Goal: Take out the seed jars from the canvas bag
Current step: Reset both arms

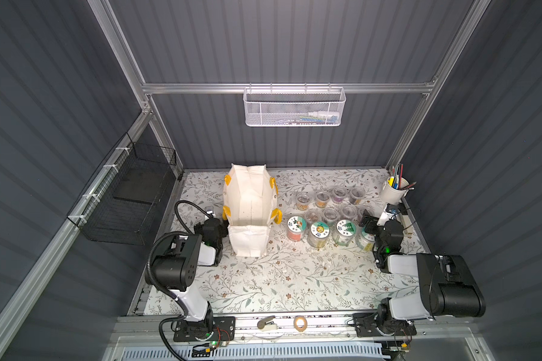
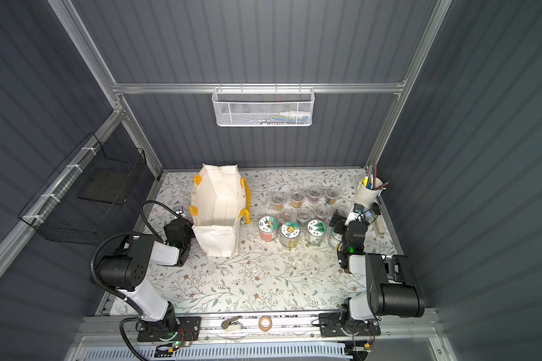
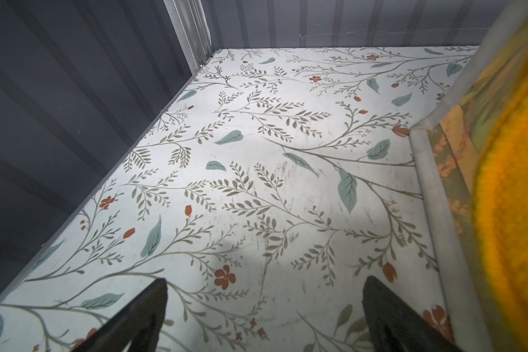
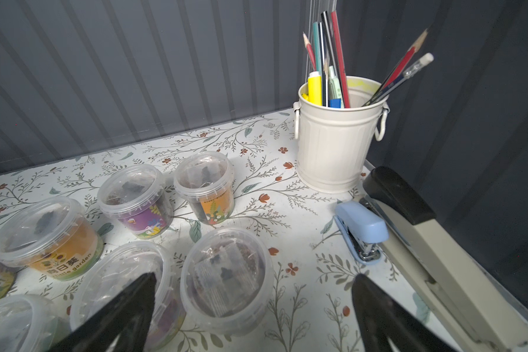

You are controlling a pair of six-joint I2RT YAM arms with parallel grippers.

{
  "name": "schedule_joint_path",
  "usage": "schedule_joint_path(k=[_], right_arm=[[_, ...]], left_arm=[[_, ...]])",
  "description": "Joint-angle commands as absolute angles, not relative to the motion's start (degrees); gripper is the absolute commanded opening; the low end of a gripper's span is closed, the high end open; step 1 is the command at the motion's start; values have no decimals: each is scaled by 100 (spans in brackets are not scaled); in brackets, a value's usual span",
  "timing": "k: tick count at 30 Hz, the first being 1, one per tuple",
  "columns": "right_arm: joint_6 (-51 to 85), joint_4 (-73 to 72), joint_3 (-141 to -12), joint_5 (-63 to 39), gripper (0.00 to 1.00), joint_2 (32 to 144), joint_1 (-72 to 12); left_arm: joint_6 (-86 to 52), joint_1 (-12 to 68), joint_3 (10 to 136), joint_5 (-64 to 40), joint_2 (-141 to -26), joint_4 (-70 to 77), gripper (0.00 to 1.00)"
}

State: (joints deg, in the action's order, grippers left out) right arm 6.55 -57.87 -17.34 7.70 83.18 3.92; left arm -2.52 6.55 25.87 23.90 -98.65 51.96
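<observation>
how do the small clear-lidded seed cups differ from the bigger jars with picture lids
The small cups have clear lids; the larger jars have green-white pictured lids. The small cups stand in two back rows; the larger jars form one row in front of them. Both are clear, round, upright, outside the canvas bag.

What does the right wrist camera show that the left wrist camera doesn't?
Only the right wrist view: small clear-lidded seed jars, a cream pen cup full of pencils, a small blue stapler and a large stapler next to it.
Only the left wrist view: the canvas bag with its yellow handle, close beside the left gripper.
Both: the floral table cover, ribbed grey walls, and an open, empty gripper, with the right gripper by the jars.
</observation>
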Motion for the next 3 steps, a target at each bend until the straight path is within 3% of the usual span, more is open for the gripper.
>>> schedule_joint_path(k=[1,3], right_arm=[[606,-5906,-1705,755,99,8367,351],[593,-5922,-1688,753,99,8359,352]], left_arm=[[-176,624,2602,2366,-9820,5379,100],[-176,624,2602,2370,-9826,5384,100]])
